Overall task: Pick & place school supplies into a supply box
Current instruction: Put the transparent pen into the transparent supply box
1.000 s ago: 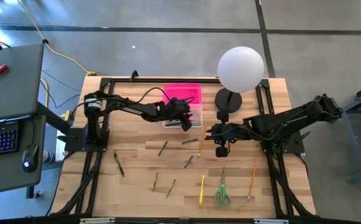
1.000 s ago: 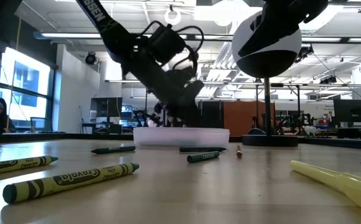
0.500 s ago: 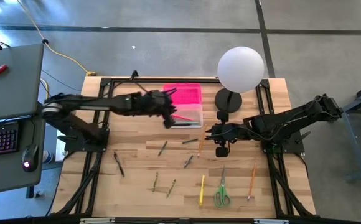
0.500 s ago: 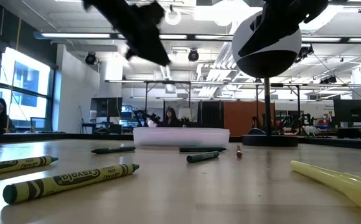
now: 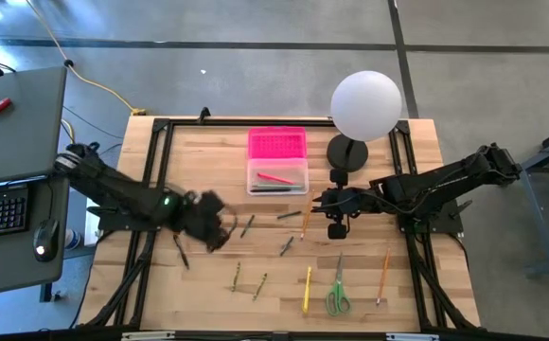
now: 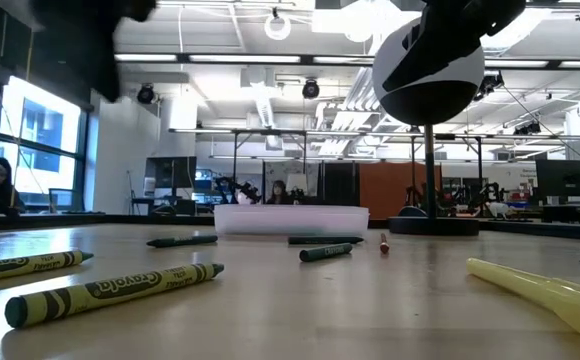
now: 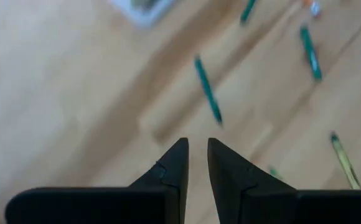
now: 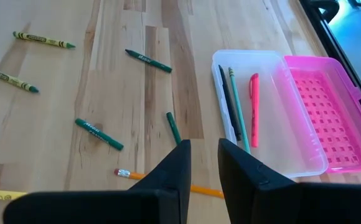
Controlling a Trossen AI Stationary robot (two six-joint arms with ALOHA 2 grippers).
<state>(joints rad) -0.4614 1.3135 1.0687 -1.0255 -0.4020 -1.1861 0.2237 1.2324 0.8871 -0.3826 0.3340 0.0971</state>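
Wooden table (image 5: 369, 284) beneath left pincer (image 7: 193, 154), narrowly parted, seemingly empty, near a green crayon (image 7: 207, 90).

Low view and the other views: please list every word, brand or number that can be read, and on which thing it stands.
"Crayola": on the nearest green crayon, low view.
Second crayon at the picture's left edge: printed, too blurred to read.
Crayons in the right wrist view: labels too small to read.

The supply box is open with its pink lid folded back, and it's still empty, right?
Not empty. The supply box is open with its pink lid folded back, but the right wrist view shows three items inside: a dark pen, a green pencil and a red pen.
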